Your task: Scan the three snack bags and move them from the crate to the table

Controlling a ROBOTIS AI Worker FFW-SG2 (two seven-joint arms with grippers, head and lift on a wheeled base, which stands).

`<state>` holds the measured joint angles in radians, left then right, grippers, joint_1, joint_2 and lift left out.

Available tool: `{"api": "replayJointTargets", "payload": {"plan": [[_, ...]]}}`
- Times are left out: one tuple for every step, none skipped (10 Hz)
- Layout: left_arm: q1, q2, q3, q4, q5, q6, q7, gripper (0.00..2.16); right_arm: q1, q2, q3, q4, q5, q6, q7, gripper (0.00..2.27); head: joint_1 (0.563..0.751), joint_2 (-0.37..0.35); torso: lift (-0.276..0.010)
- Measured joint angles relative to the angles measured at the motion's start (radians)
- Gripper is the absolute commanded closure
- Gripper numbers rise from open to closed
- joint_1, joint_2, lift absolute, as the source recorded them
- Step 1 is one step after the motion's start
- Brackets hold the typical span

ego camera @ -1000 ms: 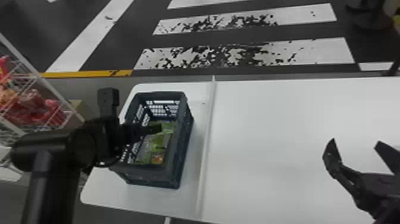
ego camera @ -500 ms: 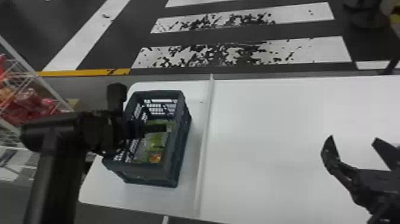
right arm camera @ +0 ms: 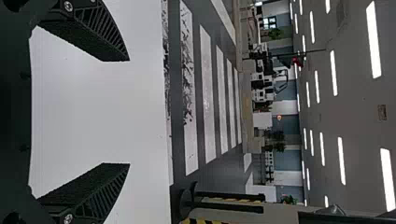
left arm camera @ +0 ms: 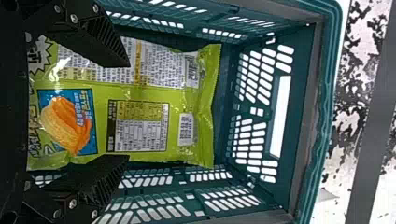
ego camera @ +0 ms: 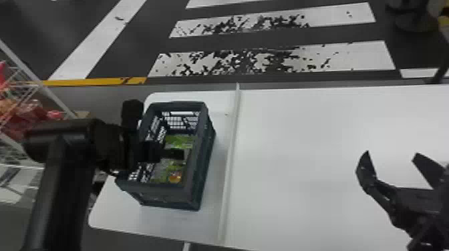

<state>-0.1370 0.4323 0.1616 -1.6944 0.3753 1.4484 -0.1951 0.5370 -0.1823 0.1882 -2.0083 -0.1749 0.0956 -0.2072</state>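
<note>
1. Lime-green plastic snack bag (left arm camera: pixel 182 105), lying flat inside the crate, with a picture of orange chips and a printed nutrition panel facing up.
2. Blue-green slotted plastic crate (ego camera: pixel 197 167), open at the top, holding the bag; it stands upright near the table's left end.
3. Left gripper (ego camera: pixel 173 153), reaching into the crate from its left side. Its jaws are released and spread wide above the bag; whether they touch it, I cannot tell.
4. White table (ego camera: pixel 300 200), under the crate and extending well to its right.
5. Thin raised strip (ego camera: pixel 230 150), running front to back just beside the crate's right side.
6. Right gripper (ego camera: pixel 392 153), over the table, well apart from the crate on its right. Its jaws are released, with a broad gap between them.
7. White wire rack (ego camera: pixel 56 96) with red packages (ego camera: pixel 20 116), left of the crate.
8. Dark floor with worn white stripes (ego camera: pixel 350 60), beyond the crate.
</note>
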Motion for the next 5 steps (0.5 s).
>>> {"api": "replayJointTargets", "payload": {"plan": [[-0.004, 0.002, -0.002, 0.01, 0.001, 0.006, -0.011, 0.21, -0.002, -0.001, 0.003, 0.0, 0.0, -0.001, -0.002, 0.08, 0.695, 0.255, -0.062], [-0.006, 0.003, -0.004, 0.018, -0.001, 0.008, -0.015, 0.21, -0.006, -0.002, 0.007, 0.002, 0.0, 0.0, -0.004, 0.08, 0.695, 0.255, -0.062], [-0.008, 0.001, -0.007, 0.031, -0.008, 0.008, -0.018, 0.21, -0.012, -0.006, 0.011, 0.007, 0.0, 0.0, -0.007, 0.08, 0.695, 0.259, -0.062], [-0.012, -0.003, -0.015, 0.045, -0.014, 0.006, -0.02, 0.21, -0.014, -0.009, 0.012, 0.01, -0.001, -0.001, -0.013, 0.08, 0.695, 0.256, -0.062], [-0.017, -0.007, -0.025, 0.061, -0.021, 0.0, -0.02, 0.21, -0.015, -0.012, 0.012, 0.012, -0.003, -0.003, -0.019, 0.08, 0.695, 0.253, -0.062]]}}
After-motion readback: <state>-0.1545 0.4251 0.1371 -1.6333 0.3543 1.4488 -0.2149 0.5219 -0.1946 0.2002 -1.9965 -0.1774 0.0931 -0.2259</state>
